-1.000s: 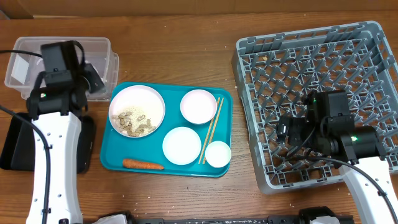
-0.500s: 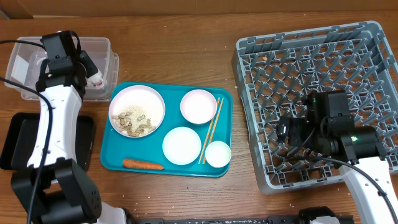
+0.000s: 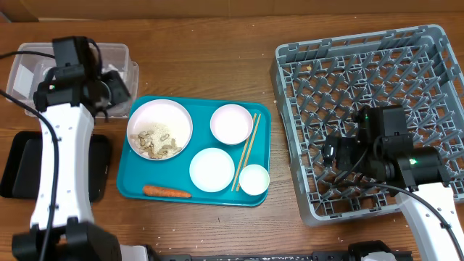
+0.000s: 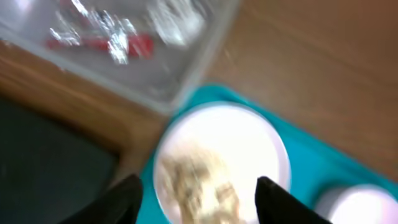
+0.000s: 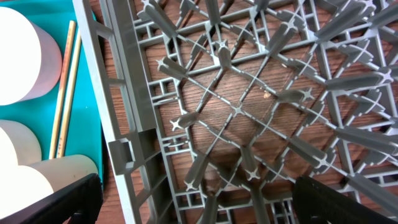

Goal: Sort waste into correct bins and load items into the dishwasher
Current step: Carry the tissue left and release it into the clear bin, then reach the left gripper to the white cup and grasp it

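**Two scraps binned, everything else waiting**

The left gripper hangs with its fingers apart and nothing between them, at the upper left of the overhead frame, over the lower right corner of the clear tub; in the blurred wrist view the red-silver wrapper and a pale crumpled lump, which I take for the tissue, lie inside that tub. The right gripper stands spread wide and empty above the grey rack at the right.

The job looks barely begun. The beige food scraps sit on the large plate and the carrot lies at the lower edge of the teal tray; the bowls, cup and chopsticks wait there too, and no dish is in the rack.

The tub is thin, translucent plastic; the wrapper is crinkled foil; the dishes are smooth, round and white; the chopsticks are slim pale wood; the rack is a rigid lattice with upright pegs; the black tray at lower left is shallow and matte.
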Robot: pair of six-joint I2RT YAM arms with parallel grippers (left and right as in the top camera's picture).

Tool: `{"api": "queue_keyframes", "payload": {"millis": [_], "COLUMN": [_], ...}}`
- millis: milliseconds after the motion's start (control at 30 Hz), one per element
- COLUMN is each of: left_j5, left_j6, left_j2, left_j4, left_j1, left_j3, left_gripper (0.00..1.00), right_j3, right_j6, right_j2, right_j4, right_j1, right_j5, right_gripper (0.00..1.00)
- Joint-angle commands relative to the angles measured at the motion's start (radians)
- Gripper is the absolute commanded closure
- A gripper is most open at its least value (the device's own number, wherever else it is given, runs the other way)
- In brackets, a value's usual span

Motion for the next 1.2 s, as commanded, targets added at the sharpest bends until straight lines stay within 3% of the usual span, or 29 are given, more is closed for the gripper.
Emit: {"api": "queue_keyframes", "payload": {"millis": [0,233,567,733,867,1167], "left_j5": [0.068,0.095,0.117,0.176,0.207,0.204], "left_j6": [0.026,0.055,0.101,0.128,0.123,0.039], "left_j2": [-0.026,-0.026,-0.027,-0.042,-0.048,-0.038], "left_j4": [-0.095,-0.369,-0.475,-0.476,-0.443,-0.263], "left_j1": [-0.047,-0.085,-0.166,-0.22,-0.342,-0.652], "left_j3": [0.024,0.02,0.018,0.017,0.016,-0.053], "left_gripper": [0.34,0.2,0.17,0.17,0.17,0.18], "right_j3": [0.034,0.034,0.11,0.229,0.274,0.279], "right_j6": [-0.004,-0.004,-0.04,-0.076,-0.069,0.085], "right_j2": [-0.002,-0.002,-0.003,-0.003,-0.003,-0.003], "right_j4": [0.005,0.006,-0.048,-0.132,-0.145,-0.171], "right_j1": [-0.002,-0.002,0.002,0.036,0.037,0.037], "right_j5": [0.001,0.0,-0.071,-0.071,-0.069,0.022], "right_gripper": [0.0,0.0,0.0,0.0,0.0,0.0]}}
